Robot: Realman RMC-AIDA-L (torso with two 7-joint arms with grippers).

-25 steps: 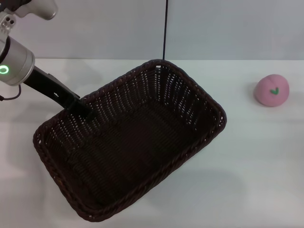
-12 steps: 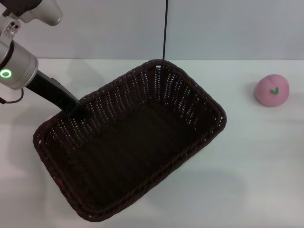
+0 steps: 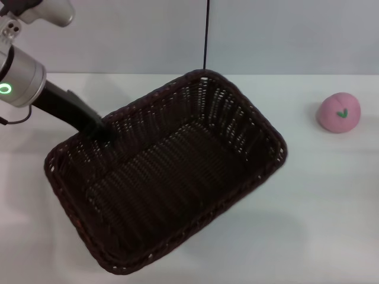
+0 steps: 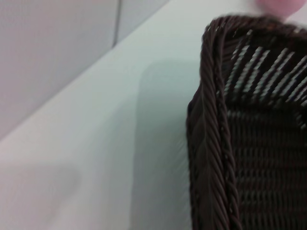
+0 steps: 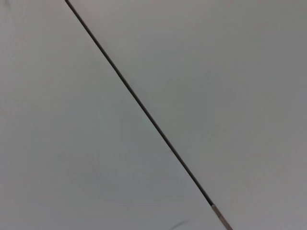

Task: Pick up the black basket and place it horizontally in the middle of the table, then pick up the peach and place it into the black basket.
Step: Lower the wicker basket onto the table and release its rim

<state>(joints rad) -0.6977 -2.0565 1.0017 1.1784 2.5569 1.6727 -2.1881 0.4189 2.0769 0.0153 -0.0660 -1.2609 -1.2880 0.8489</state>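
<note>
A plain pale grey surface [image 5: 96,158] fills almost the whole frame; a thin dark line [image 5: 139,103] crosses it diagonally, from the top edge near the upper left down toward the lower right; near the bottom edge the line changes to a short lighter, slightly thicker piece [image 5: 220,218]; a faint small dark mark [image 5: 178,224] lies at the bottom, left of that end.

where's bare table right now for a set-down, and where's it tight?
Bare table: the stretch between the black basket and the peach, the near right in front of the peach, and the far strip by the wall. Tight: the left side, where the left gripper meets the basket's rim.
</note>
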